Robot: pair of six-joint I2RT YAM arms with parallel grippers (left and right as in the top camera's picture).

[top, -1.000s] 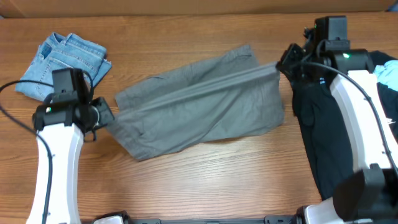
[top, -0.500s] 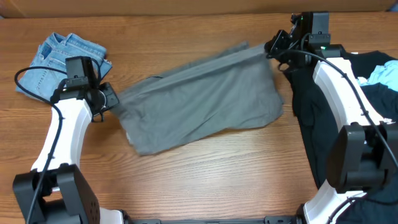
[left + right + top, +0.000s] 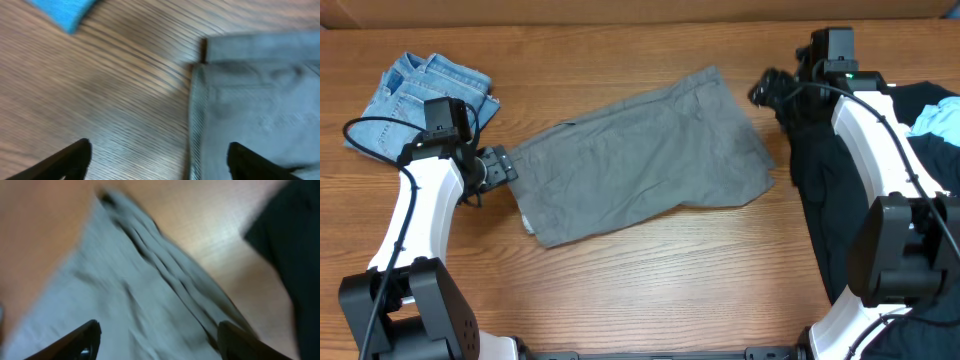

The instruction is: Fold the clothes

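Nearest the arm bases the table (image 3: 670, 290) lay bare, and along its right side the black shirts (image 3: 830, 200) sprawled in a loose dark heap under the right arm, plainly not yet folded, with a scrap of light-blue cloth (image 3: 935, 115) beside them

Mid-table the shorts (image 3: 645, 165) lay flat and skewed, low end to the left and high end to the far right; they looked doubled over on themselves, so one fold seemed made, though the edges sat unevenly and a further fold and some squaring-up probably remained

The left gripper (image 3: 498, 166) hovered just beside the shorts' left edge, its fingers spread wide with nothing between them, the hem showing ahead in its wrist view

Farther off, the right gripper (image 3: 765, 88) hung just off the far right corner of the shorts, fingers likewise spread and empty, with grey cloth below them in its own view

At the far left the jeans (image 3: 425, 100) sat as a compact bundle, apparently done already
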